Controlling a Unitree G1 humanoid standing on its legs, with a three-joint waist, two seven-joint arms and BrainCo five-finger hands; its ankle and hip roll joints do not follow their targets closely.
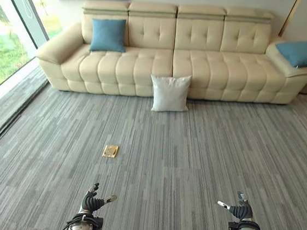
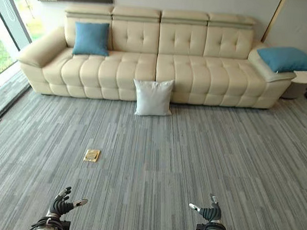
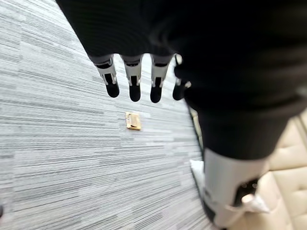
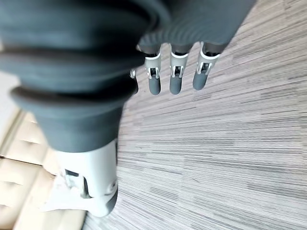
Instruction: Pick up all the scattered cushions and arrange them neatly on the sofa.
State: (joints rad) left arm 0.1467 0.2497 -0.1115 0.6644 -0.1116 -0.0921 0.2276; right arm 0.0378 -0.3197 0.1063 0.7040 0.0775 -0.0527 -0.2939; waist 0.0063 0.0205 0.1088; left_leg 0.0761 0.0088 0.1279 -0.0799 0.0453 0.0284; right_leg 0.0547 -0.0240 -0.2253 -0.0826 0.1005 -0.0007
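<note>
Both head eyes look down from high and far back across the grey carpet toward the cream sofa at twelve o'clock, sharing almost the whole scene with a slight sideways offset. Each wrist camera sits tight behind its own fingers, looking from well above that same carpet, the sofa edging in at one corner.

Bright, even daylight enters through the window at nine to ten o'clock. The sofa and carpet are evenly lit with soft, faint shadows. Straight lines bow near the eye views' edges. The wrist views' dark covers loom blurred.
</note>
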